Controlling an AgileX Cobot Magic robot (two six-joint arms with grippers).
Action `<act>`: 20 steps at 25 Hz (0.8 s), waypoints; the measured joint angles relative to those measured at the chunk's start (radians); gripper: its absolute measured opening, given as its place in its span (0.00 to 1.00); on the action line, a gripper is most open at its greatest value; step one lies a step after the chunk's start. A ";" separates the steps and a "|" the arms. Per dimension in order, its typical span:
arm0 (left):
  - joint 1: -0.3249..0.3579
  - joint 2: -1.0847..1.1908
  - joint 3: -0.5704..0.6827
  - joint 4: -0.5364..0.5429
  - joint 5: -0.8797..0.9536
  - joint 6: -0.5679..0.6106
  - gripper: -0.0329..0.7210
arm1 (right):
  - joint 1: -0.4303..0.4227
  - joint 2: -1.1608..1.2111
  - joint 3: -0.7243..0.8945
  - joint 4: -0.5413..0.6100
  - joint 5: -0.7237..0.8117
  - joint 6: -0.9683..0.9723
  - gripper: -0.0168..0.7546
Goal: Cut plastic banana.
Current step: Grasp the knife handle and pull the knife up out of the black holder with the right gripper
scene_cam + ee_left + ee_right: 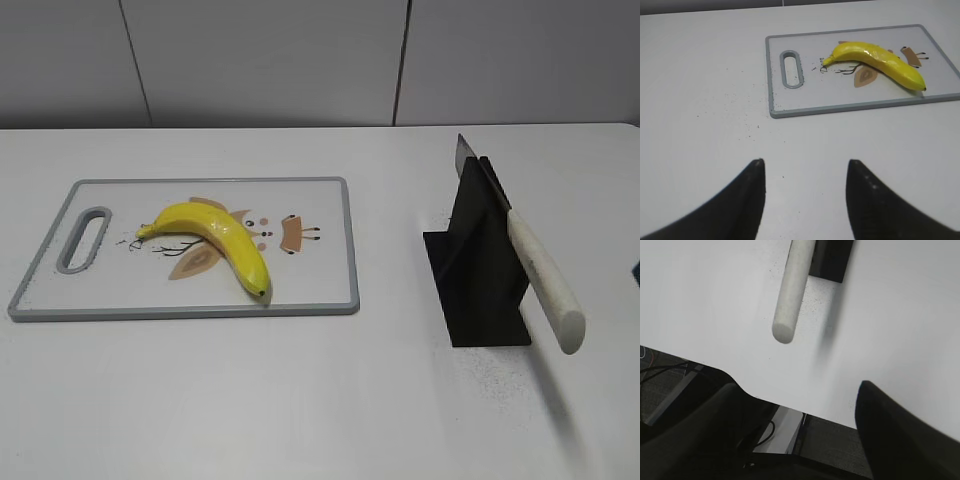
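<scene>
While both hands (805,200) (800,440) hang released, the stiff, light knife (530,265) suits gripping its pale handle, three o'clock from the banana (215,240).

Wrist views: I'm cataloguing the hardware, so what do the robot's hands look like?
Only fingers show. The left hand has two matte black fingers tapering to rounded tips. The right hand shows similar dark, blurred fingers. No markings or cables on them are visible.

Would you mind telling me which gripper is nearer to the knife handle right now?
Right. The right gripper sits open just short of the knife handle; the left gripper is open near the cutting board, far across the table.
</scene>
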State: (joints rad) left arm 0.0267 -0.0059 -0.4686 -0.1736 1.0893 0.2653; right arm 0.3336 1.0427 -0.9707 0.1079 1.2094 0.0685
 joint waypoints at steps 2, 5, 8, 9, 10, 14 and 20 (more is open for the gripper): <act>0.000 0.000 0.000 0.000 0.000 0.000 0.72 | 0.012 0.067 -0.015 0.000 -0.019 0.023 0.72; 0.000 0.000 0.000 0.000 0.000 0.000 0.71 | 0.015 0.175 -0.035 -0.002 -0.061 0.058 0.72; 0.000 0.000 0.000 0.000 0.000 0.000 0.71 | 0.015 0.284 -0.058 -0.008 -0.111 0.070 0.72; 0.000 0.000 0.000 0.000 0.000 0.000 0.71 | 0.015 0.322 -0.066 -0.009 -0.123 0.072 0.72; 0.000 0.000 0.000 0.000 0.000 0.000 0.71 | 0.015 0.359 -0.078 -0.009 -0.131 0.074 0.72; 0.000 0.000 0.000 0.000 0.000 0.000 0.71 | 0.015 0.490 -0.102 -0.010 -0.149 0.076 0.71; 0.000 0.000 0.000 0.000 0.000 0.000 0.71 | 0.015 0.624 -0.102 -0.014 -0.155 0.080 0.62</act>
State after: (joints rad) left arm 0.0267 -0.0059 -0.4686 -0.1736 1.0893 0.2653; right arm 0.3490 1.6669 -1.0727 0.0937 1.0544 0.1481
